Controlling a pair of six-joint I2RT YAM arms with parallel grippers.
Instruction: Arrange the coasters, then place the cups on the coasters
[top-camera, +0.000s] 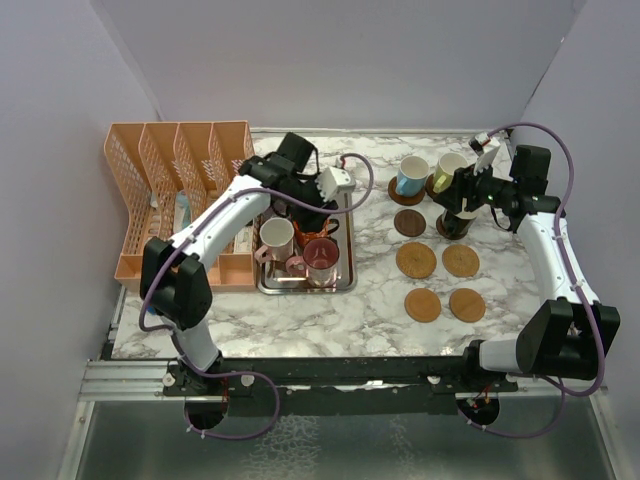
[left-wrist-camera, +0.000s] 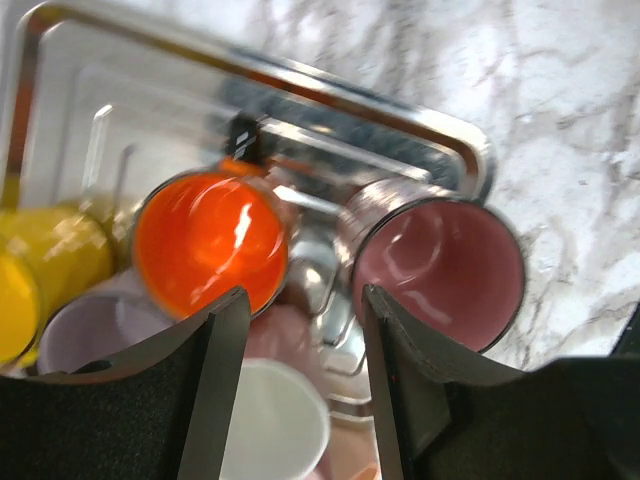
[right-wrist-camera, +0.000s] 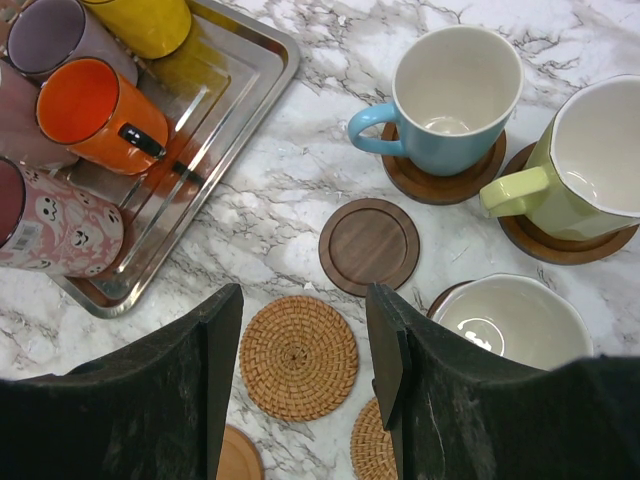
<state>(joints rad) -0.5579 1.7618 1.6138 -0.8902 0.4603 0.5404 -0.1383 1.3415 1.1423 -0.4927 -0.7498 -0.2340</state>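
Claws parted, empty, left claw (left-wrist-camera: 303, 295), right claw (right-wrist-camera: 302, 290)

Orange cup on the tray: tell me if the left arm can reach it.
Probably yes: the left gripper hangs open just above the orange cup, nothing covering it, though the yellow cup crowds it.

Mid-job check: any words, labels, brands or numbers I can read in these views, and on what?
No readable text in any view.
The pink-white mug on the tray carries a print of small faces, no letters.
The dark wooden coaster shows no marking.
Something pale lies in the orange rack: too small to tell if it bears text.
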